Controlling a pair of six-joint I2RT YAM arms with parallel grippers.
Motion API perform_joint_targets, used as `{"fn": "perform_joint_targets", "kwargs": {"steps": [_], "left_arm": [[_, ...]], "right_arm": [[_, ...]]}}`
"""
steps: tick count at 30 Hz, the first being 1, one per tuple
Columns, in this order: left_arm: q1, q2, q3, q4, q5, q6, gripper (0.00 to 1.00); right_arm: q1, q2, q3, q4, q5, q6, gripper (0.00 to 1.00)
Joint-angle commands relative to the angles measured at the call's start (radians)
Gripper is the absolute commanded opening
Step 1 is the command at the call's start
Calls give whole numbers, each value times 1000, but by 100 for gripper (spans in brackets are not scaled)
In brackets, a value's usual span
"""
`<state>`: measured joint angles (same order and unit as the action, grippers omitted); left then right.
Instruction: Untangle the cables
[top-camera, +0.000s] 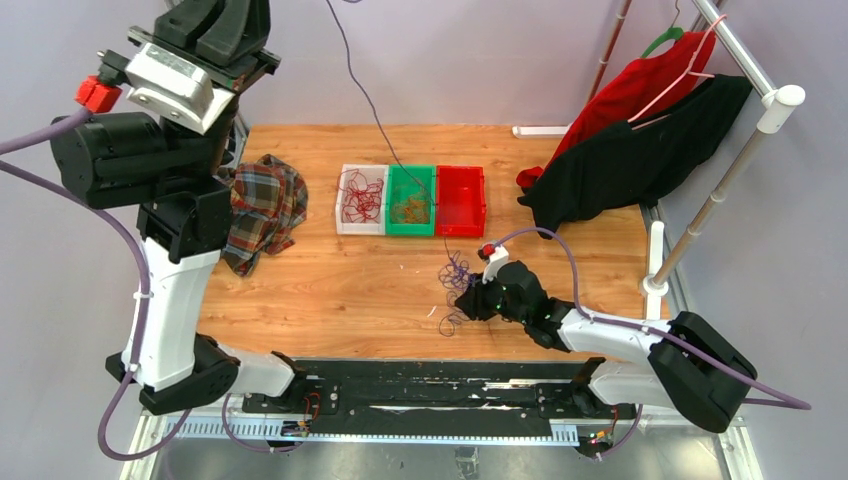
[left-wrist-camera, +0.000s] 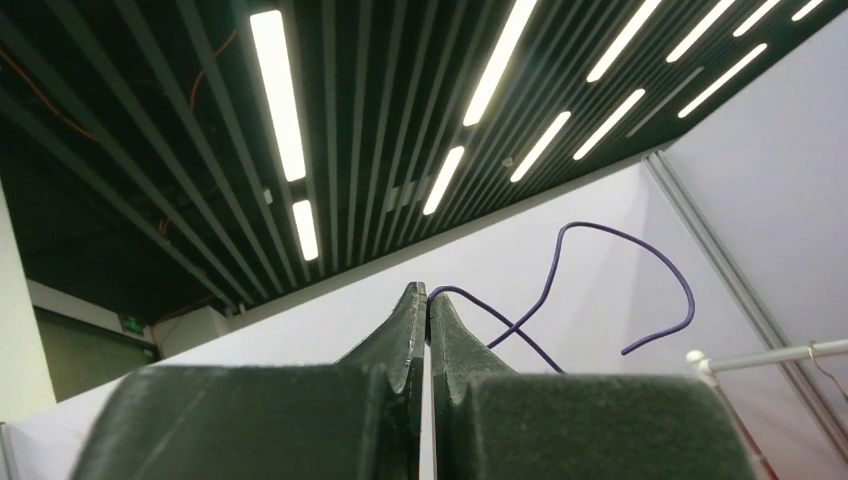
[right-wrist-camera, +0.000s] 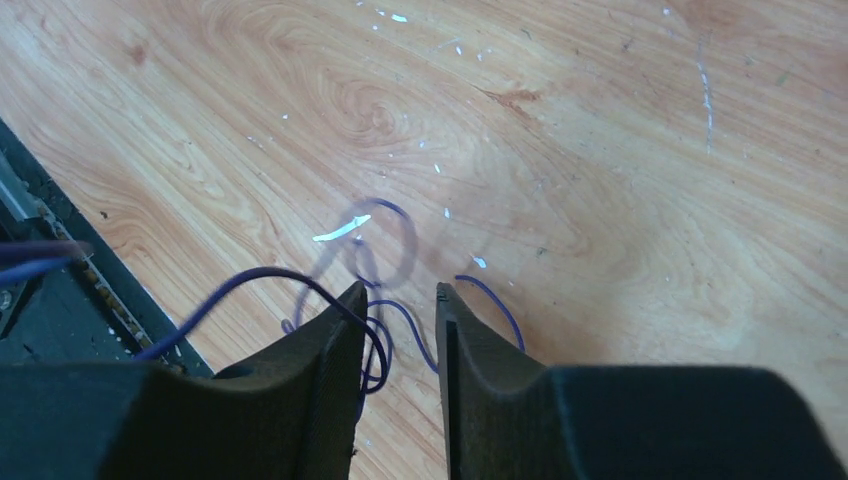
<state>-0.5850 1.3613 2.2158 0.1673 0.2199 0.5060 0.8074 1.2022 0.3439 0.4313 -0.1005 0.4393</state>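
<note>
Wooden table (top-camera: 330, 290) carries three bins: white bin (top-camera: 341, 200) with red cables (top-camera: 362, 203), green bin (top-camera: 390, 200) with orange cables (top-camera: 408, 208), and a red bin (top-camera: 461, 200). The left gripper (left-wrist-camera: 427, 295) is way up high, fingers pinched tight on one purple cable (left-wrist-camera: 650, 246). The right gripper (right-wrist-camera: 400, 292) sits low, fingers narrowly parted over the purple tangle (top-camera: 455, 275) near the table's front edge.

Your wooden table (top-camera: 330, 290) carries a plaid cloth (top-camera: 265, 205) at its left edge and, farther back, a white bin (top-camera: 340, 200), green bin (top-camera: 411, 168) and red bin (top-camera: 461, 200) touching in a row. Loose purple cables (top-camera: 456, 275) lie tangled near the front.
</note>
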Motion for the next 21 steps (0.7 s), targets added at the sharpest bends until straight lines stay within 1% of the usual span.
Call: {"fn": "perform_joint_targets", "kwargs": {"steps": [1, 2, 3, 4, 5, 6, 8, 10, 11, 12, 13, 15, 17, 18, 20, 21], "left_arm": [[-4, -34, -56, 37, 8, 32, 1], [-5, -25, -35, 41, -12, 53, 1], [-6, -7, 4, 48, -46, 72, 1], [-6, 12, 45, 54, -86, 76, 1], [-6, 26, 77, 52, -124, 78, 1], [-6, 31, 95, 19, -124, 75, 1], [-6, 9, 94, -166, -51, 78, 1], [-6, -69, -41, -297, 36, 36, 1], [-6, -123, -147, -347, 107, 36, 1], [-6, -175, -255, -388, 151, 46, 1], [-6, -227, -367, -416, 163, 48, 1], [-6, -332, -600, -496, 135, 77, 1], [-6, -406, -778, -567, 56, 138, 1], [-6, -438, -856, -599, 5, 179, 1], [-4, -500, -1004, -627, -103, 232, 1], [-2, -527, -1062, -648, -135, 264, 1]], "right_arm": [[-13, -14, 16, -72, 78, -23, 23], [-15, -14, 17, -90, 102, -23, 17], [-20, -11, 15, -104, 113, -20, 13], [-28, -9, 14, -109, 103, -15, 13], [-32, -14, 12, -109, 92, -14, 17], [-32, -23, 11, -108, 81, -11, 22], [-32, -59, 13, -107, 68, -5, 29], [-32, -103, 29, -122, 67, -8, 34], [-31, -122, 43, -137, 68, -14, 34], [-32, -142, 65, -155, 68, -24, 28], [-31, -153, 85, -176, 68, -35, 21], [-32, -173, 121, -231, 67, -53, 10], [-31, -194, 148, -265, 60, -67, 3], [-31, -204, 159, -279, 51, -73, 1], [-32, -222, 184, -307, 31, -92, 1], [-32, -229, 196, -323, 27, -98, 1]]}}
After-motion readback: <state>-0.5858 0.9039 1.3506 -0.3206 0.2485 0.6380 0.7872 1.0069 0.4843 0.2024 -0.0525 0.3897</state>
